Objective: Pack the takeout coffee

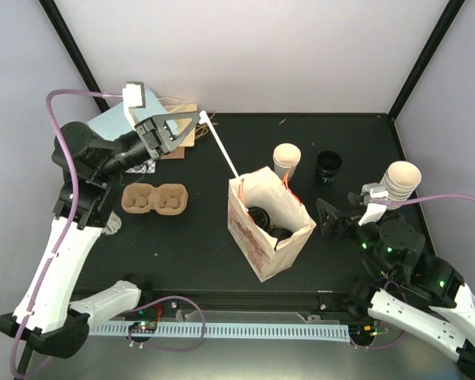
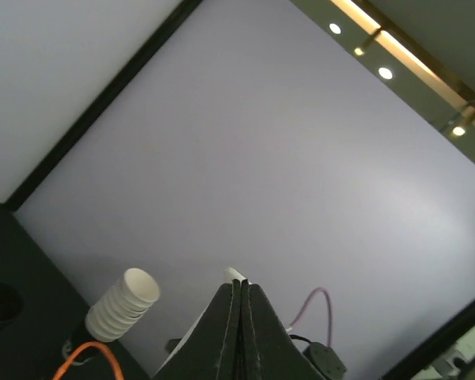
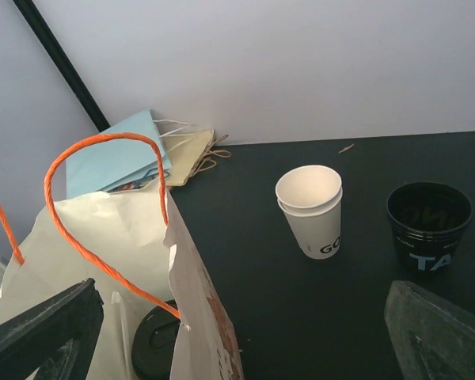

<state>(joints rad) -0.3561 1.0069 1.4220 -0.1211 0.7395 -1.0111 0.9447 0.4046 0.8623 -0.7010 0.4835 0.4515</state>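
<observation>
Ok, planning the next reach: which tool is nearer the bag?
Right. The right tool is close to the right of the bag; the left tool is well away, toward the far-left corner.

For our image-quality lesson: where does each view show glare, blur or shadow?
Top external: soft, even light, no glare on the paper bag. Left wrist: ceiling lights flare top right; shut left fingers silhouetted. Right wrist: right fingers dark and blurred in the bottom corners; white cup sharp.
</observation>
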